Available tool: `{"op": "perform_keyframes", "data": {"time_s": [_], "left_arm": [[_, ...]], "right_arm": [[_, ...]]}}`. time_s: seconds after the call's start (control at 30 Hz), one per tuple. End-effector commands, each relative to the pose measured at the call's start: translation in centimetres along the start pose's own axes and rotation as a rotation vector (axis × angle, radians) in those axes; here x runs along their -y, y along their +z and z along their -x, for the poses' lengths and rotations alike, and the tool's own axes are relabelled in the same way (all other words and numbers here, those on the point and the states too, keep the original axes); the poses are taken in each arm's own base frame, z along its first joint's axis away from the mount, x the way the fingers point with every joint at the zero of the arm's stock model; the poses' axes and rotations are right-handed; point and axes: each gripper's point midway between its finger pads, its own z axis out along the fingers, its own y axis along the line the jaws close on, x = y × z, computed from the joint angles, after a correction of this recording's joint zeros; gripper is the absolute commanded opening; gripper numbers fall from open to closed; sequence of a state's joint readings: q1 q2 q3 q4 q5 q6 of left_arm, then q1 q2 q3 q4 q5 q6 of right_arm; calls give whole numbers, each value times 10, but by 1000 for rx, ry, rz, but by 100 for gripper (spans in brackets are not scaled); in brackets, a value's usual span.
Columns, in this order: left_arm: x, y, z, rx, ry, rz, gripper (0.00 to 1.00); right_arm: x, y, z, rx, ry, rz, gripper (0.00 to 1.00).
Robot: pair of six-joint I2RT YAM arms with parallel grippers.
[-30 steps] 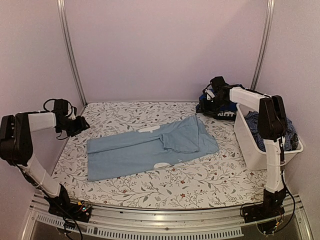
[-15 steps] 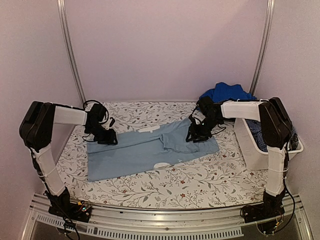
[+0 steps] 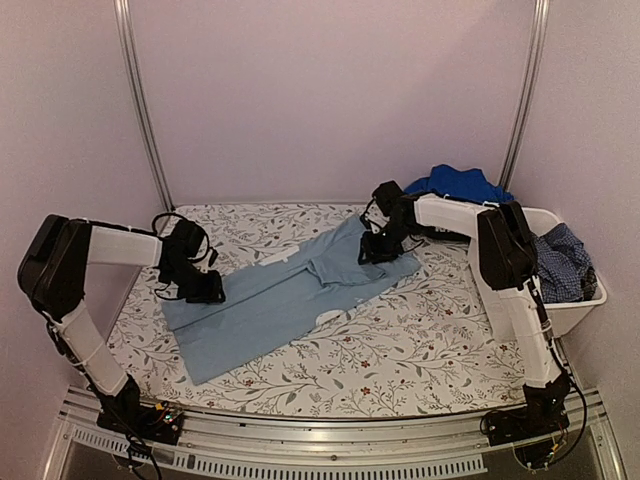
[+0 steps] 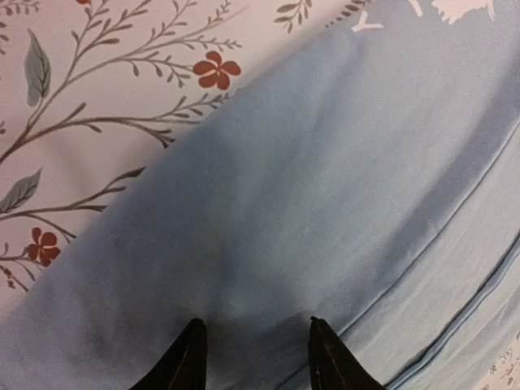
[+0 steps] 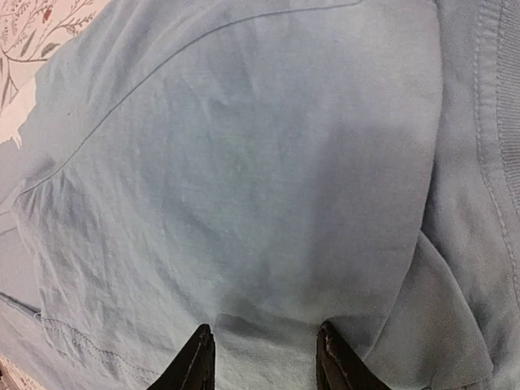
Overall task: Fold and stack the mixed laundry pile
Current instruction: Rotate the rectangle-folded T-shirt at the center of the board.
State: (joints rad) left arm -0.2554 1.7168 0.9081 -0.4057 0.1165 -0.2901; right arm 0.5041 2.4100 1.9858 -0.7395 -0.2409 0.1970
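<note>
Showing an early stage of the folding, the scene is read from left to right. At the left, the left gripper (image 3: 203, 288) is lowered onto the left edge of the pale blue garment (image 3: 270, 300). In the left wrist view its fingertips (image 4: 188, 357) are drawn partway together, with a pucker of cloth pinched between them. The garment is laid slantwise across the middle of the desk (image 3: 400, 350), flat for most of its length, with a flap turned over on its right half.

At that right end the right gripper (image 3: 372, 250) is set on the far corner. In the right wrist view a ridge of cloth is gathered between its part-closed fingertips (image 5: 195, 361), so a pinch is judged there as well.

Further right, a royal blue garment (image 3: 460, 183) is heaped at the far edge of the desk, just behind the right arm. A dark check garment (image 3: 560, 262) is bundled in the white tub (image 3: 575, 310) at the right edge.

No finished stack is seen anywhere, and a plaid item can be made out in the tub. The task is therefore judged barely begun: one item is spread and held at both ends with its folds incomplete, and at least two others are left unfolded. The tub is placed close beside the working area, and the blue heap lies just behind the held corner. Either could be caught if the cloth is carried rightward or back.
</note>
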Motion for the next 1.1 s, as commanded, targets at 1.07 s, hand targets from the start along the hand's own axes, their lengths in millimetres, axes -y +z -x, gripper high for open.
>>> {"op": "perform_keyframes", "data": {"time_s": [1.07], "left_arm": [[-18, -1, -68, -354, 293, 419, 33]], "right_arm": [[-34, 20, -42, -100, -27, 15, 26]]}}
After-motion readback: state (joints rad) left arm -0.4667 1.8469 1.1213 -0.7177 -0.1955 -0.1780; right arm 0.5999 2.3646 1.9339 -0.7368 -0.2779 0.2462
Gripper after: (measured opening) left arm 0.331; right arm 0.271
